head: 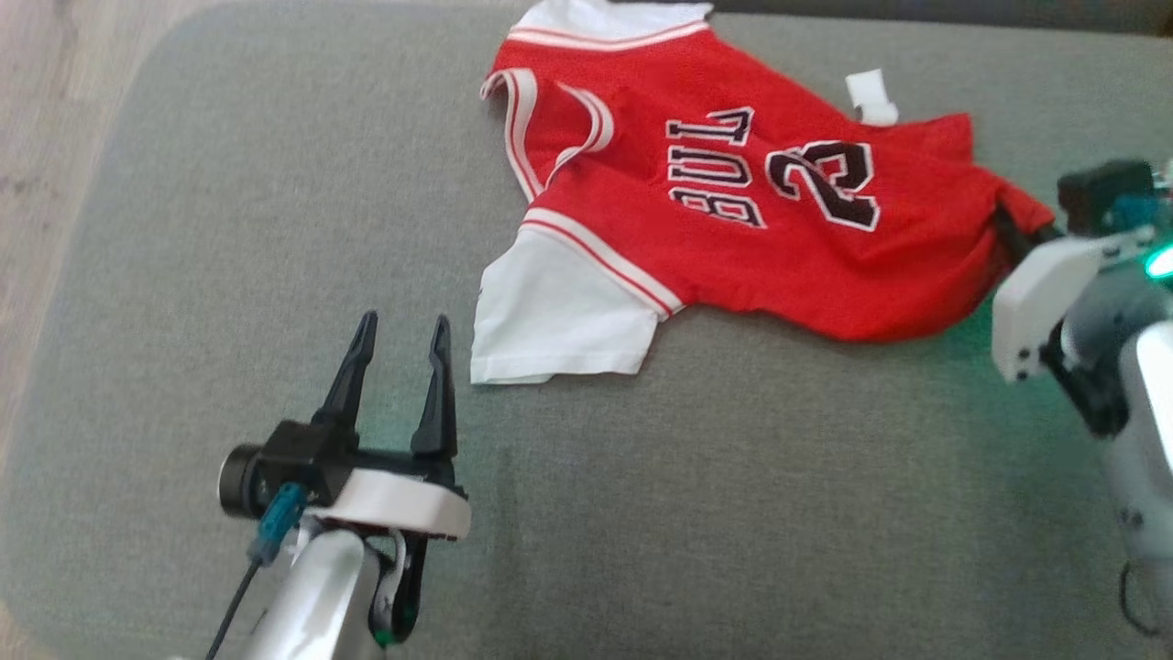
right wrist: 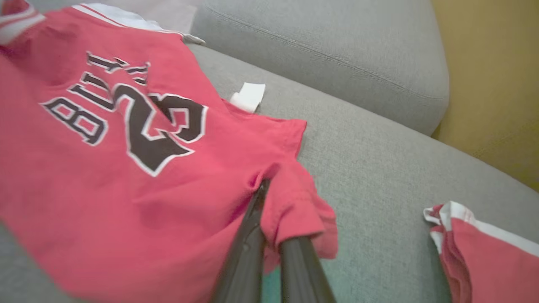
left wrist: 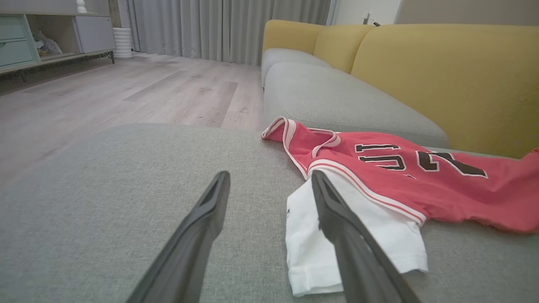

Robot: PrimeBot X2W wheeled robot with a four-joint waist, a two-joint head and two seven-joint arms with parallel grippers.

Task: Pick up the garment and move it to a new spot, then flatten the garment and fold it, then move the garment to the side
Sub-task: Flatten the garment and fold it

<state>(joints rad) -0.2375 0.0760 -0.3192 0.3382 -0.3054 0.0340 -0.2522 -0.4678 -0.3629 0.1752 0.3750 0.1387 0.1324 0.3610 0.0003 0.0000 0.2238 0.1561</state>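
Note:
The garment (head: 733, 211) is a red jersey with white sleeves and black lettering, spread crumpled on the grey cushion (head: 275, 229). My right gripper (head: 1008, 229) is at the jersey's right hem, shut on a bunch of the red fabric. In the right wrist view its fingers (right wrist: 252, 235) press together with the garment (right wrist: 126, 168) pinched and folded over their tips. My left gripper (head: 399, 362) hovers open over bare cushion, just left of the near white sleeve (head: 550, 321). In the left wrist view, one finger (left wrist: 337, 219) overlaps the white sleeve (left wrist: 379, 235), touching nothing.
A white tag (head: 872, 96) sticks out at the jersey's far edge. A second red and white cloth (right wrist: 484, 252) lies to the right of the held hem. Yellow sofa backrests (left wrist: 442, 71) rise behind the cushions. Wooden floor (left wrist: 105, 92) lies to the left.

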